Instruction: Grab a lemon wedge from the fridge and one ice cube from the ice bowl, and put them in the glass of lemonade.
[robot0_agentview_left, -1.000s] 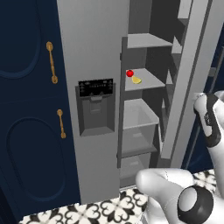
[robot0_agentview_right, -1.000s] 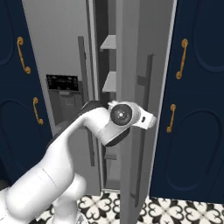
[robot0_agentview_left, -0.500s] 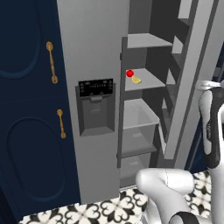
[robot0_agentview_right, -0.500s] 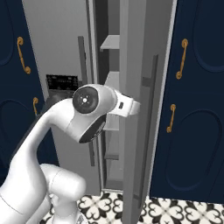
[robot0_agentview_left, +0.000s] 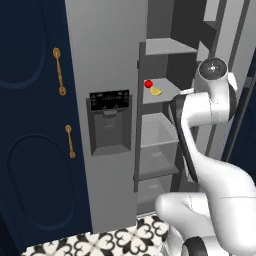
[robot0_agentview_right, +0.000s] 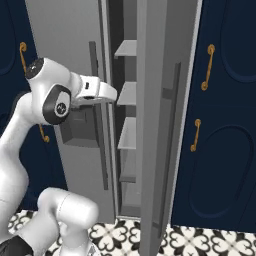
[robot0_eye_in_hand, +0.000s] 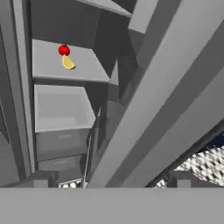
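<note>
The fridge (robot0_agentview_left: 107, 60) has its right door swung open. On a middle shelf (robot0_eye_in_hand: 65, 70), near its left edge, a red ball (robot0_agentview_left: 148, 84) touches the wedge (robot0_agentview_left: 156, 92). The gripper (robot0_agentview_right: 111, 93), whose spread I cannot tell, points at the gap.

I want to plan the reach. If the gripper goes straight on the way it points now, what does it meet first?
Probably the inner face of the open fridge door, not the lemon wedge, which lies off to one side; depth is unclear.
</note>
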